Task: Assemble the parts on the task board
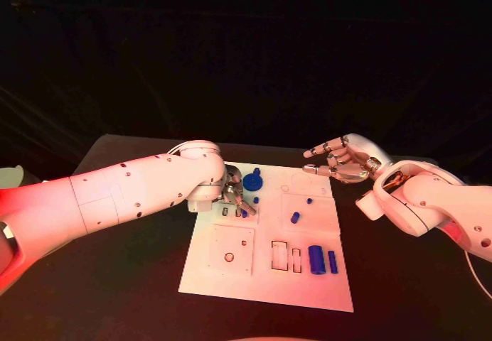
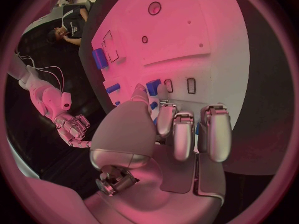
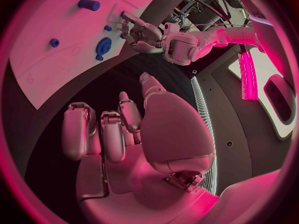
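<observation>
A flat white rectangular task board (image 1: 269,273) lies on a black bench (image 1: 123,284), with two white robot arms reaching in from either side.

The left hand (image 1: 234,193) is lowered over the far left part of the board, its silver fingers (image 2: 184,134) pointing down toward the surface. In the left wrist view the fingers are curled in side by side, with a small blue part (image 2: 152,87) showing just past the thumb tip. Whether the hand has hold of that part cannot be told.

Just beyond the left hand, toward the board's far edge, sits a round blue disc-shaped part (image 1: 252,182). On the side toward the right hand stands a short blue peg (image 1: 295,217), with a smaller blue stub (image 1: 306,200) just past it. Nearer the robot, two blue cylinders (image 1: 323,260) lie side by side beside black-outlined rectangular slots (image 1: 280,255). A square outlined recess with a small round hole (image 1: 232,250) lies nearer the robot than the left hand.

The right hand (image 1: 339,160) hovers above the bench beside the board's far right corner, apart from the board. Its fingers are loosely curled and spread, and it holds nothing.
</observation>
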